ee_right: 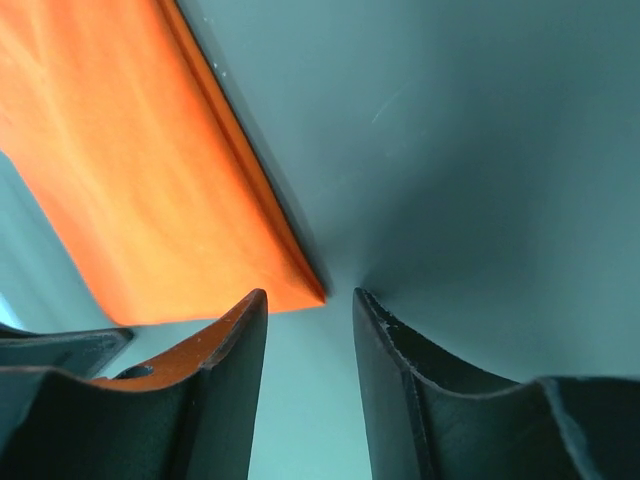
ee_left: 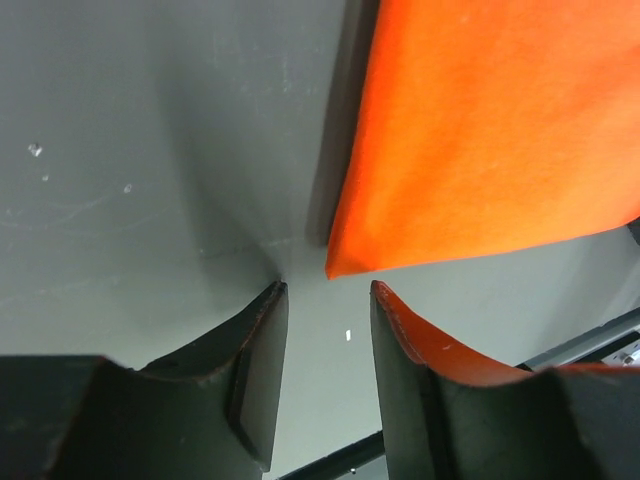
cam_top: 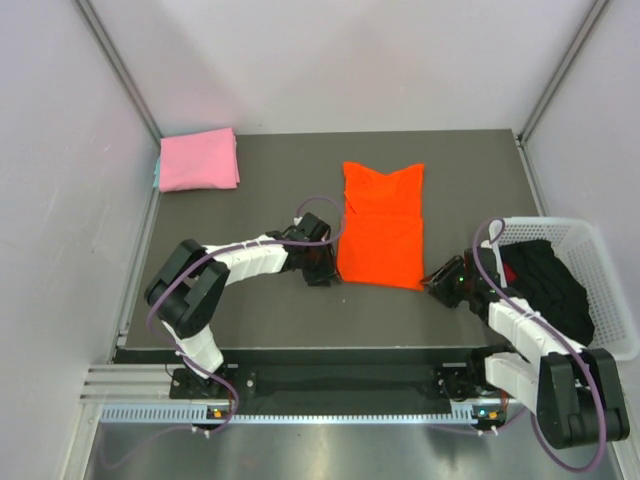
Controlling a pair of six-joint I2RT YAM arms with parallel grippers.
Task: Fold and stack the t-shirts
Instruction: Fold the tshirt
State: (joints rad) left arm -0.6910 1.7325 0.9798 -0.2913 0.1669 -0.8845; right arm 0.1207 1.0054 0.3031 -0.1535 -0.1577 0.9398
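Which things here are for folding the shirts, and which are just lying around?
For the job: orange-red t-shirt, mid-table; pink t-shirt, folded, far left corner; left gripper and right gripper, both open at the orange shirt's near corners.
Also for the job: white basket on the right; dark clothes inside it. Just lying about: nothing.

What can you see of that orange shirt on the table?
The orange-red t-shirt is soft plain cloth, folded into a long narrow panel lying flat on the dark table, its notched end pointing away from the arms. A crease crosses its middle. The left gripper and right gripper sit open at its two near corners, gripping nothing.
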